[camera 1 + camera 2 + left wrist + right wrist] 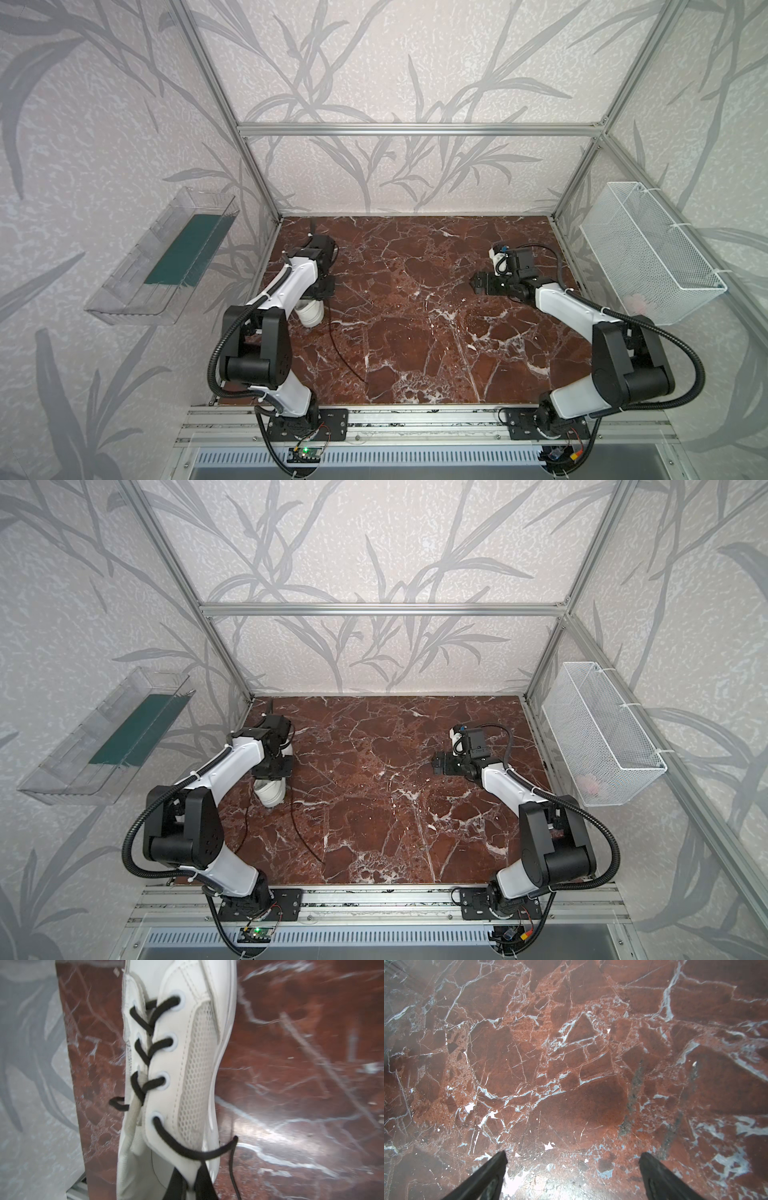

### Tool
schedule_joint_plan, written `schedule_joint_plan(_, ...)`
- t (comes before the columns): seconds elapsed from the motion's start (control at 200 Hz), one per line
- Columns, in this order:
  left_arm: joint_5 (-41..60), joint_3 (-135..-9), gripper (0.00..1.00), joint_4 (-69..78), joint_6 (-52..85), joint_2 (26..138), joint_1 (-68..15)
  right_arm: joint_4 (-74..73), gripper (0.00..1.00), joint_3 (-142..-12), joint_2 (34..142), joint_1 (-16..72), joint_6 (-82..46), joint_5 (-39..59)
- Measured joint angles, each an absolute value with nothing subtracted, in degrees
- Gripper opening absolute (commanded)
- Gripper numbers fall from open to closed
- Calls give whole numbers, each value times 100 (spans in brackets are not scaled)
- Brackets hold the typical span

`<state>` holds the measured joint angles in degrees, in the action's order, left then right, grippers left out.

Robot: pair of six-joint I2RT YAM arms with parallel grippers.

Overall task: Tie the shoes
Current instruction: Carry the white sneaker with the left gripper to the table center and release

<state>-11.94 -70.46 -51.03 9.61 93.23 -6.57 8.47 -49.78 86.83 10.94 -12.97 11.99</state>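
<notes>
A red-brown marble tabletop (415,316) with white veins fills the floor of a metal-framed cell with leaf-patterned walls. In both top views, a white low-top sneaker (309,312) sits toward nine o'clock on the tabletop, close to the left wall, and is mostly covered by the left arm reaching over it; only one white end shows below the wrist. The left wrist view shows the sneaker (187,1068) close up: white upper, mesh side panel, white sole, and black laces (149,1022) crossing between four pairs of eyelets. The shoe looks upright, though its contact with the tabletop cannot be made out. The left pincer (189,1180) is closed, its two dark fingers pinching the edge of the shoe's collar near the last eyelet. One loose lace end (345,353) trails away from the shoe across the marble toward six o'clock; in a top view, a second thin strand (243,833) also runs toward six o'clock, nearer the left arm. The right pincer (478,284) hovers toward three o'clock, well apart from the sneaker. In the right wrist view, its fingers (492,1176) stand spread wide with only bare marble between them. A clear plastic bin (162,257) hangs on the left wall, and a white wire basket (648,249) hangs on the right wall.
</notes>
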Motion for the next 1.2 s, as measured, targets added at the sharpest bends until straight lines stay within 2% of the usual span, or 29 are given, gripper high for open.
schedule_joint_plan(0.25,-858,-8211,2,-5009,1564,10215,-1896,998,99,-4978,8680,1094,-1302,1144)
schedule_joint_plan(0.59,-650,-9581,2,-4952,2215,11760,-3068,1267,99,-4978,8517,1094,-1157,897)
schedule_joint_plan(0.805,-694,-10392,2,-5120,2224,12140,-3218,1365,99,-4978,8444,1094,-1068,801)
schedule_joint_plan(1.015,-1529,-11021,3,-5551,1900,12499,-3214,1396,99,-4978,8444,1094,-1046,777)
schedule_joint_plan(1.2,-1831,-11139,5,-5693,1721,12835,-3194,1413,99,-4978,8444,1094,-1046,777)
